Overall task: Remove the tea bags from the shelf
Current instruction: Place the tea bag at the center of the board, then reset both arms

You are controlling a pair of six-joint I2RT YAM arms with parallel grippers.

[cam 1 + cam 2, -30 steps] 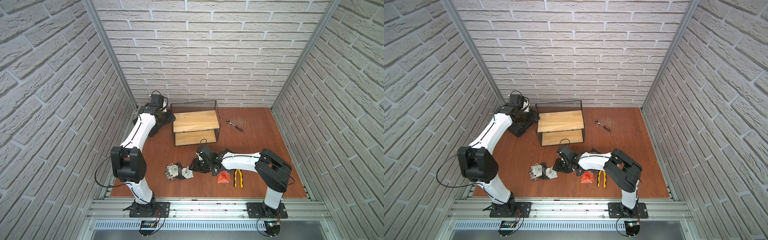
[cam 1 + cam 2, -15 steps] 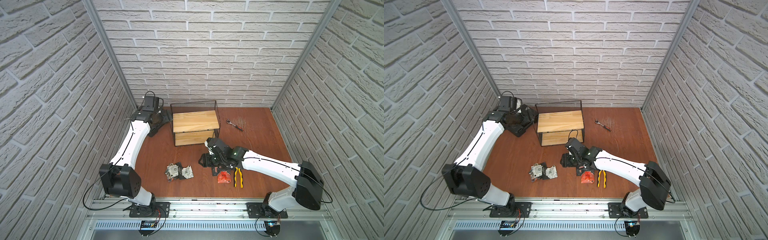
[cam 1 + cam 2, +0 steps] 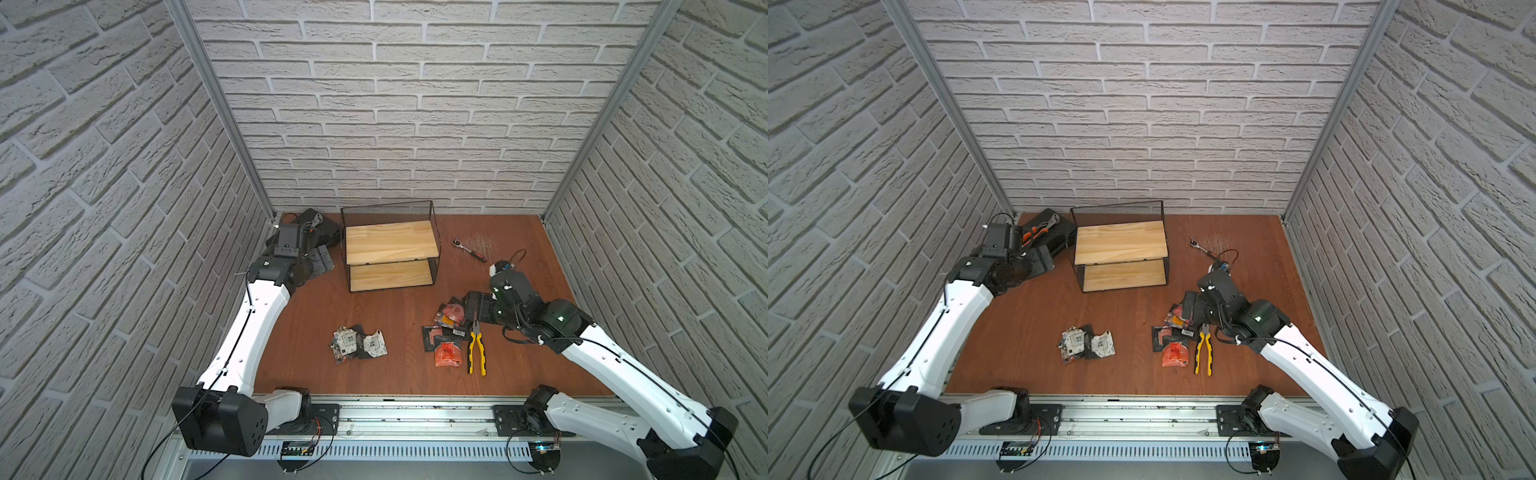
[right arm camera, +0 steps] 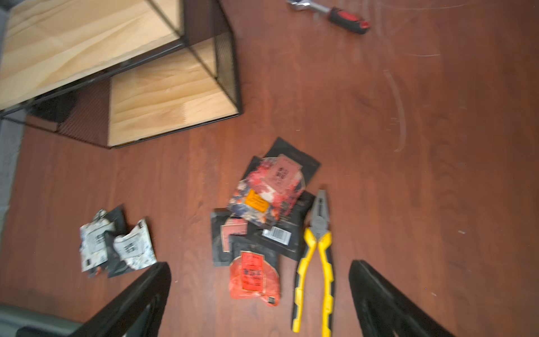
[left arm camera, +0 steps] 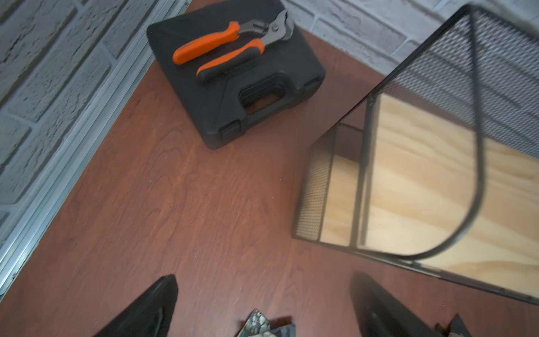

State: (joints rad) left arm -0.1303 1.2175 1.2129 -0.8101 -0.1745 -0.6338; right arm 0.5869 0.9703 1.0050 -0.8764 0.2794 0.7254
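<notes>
On table (image 4: 408,189): tea bags (image 4: 264,201) heaped under right pincer (image 4: 259,264), apart; left pincer (image 5: 264,277) apart.

shelf (image 3: 390,243): matt black wire and mesh, pale smooth wood boards | tea bags (image 4: 264,198): crinkled glossy foil | surface (image 3: 311,316): reddish wood grain, smooth | tool case (image 5: 221,99): matt black plastic

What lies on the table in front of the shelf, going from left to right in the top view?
white-labelled tea bags → red-labelled tea bags → yellow pliers
</notes>
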